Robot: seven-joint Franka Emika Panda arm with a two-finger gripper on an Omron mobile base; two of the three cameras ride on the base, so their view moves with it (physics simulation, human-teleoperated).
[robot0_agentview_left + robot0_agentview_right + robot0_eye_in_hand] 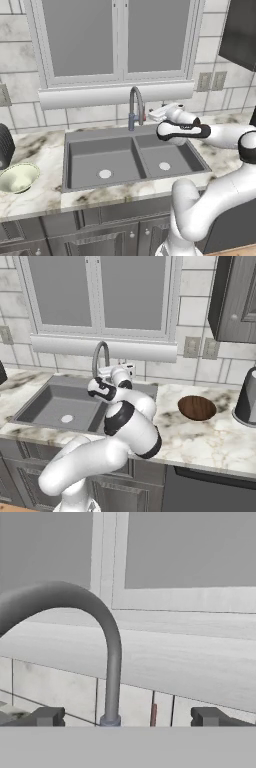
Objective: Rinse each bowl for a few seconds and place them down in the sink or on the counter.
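Note:
The pale cream-green bowl (pixel 18 177) sits upright on the counter (pixel 45 150) left of the sink (pixel 102 157). On the counter right of the sink (pixel 50 406) lies the shallow reddish-brown bowl (pixel 197 407). My gripper (pixel 154 114) hovers behind the right basin, just right of the curved faucet (pixel 135 106), far from both bowls. The hand view looks level at the faucet (pixel 113 647), whose stem rises between the two dark fingertips (pixel 48 716). The gripper (pixel 129 717) is open and holds nothing. In the right base view the gripper (pixel 125 369) is beside the faucet (pixel 100 355).
A black ribbed object (pixel 5 145) stands at the far left behind the cream-green bowl. A tall grey vessel (pixel 247 398) stands at the counter's right end. Window sill (pixel 115 94) and tiled wall close off the back. An upper cabinet (pixel 235 296) hangs at the right.

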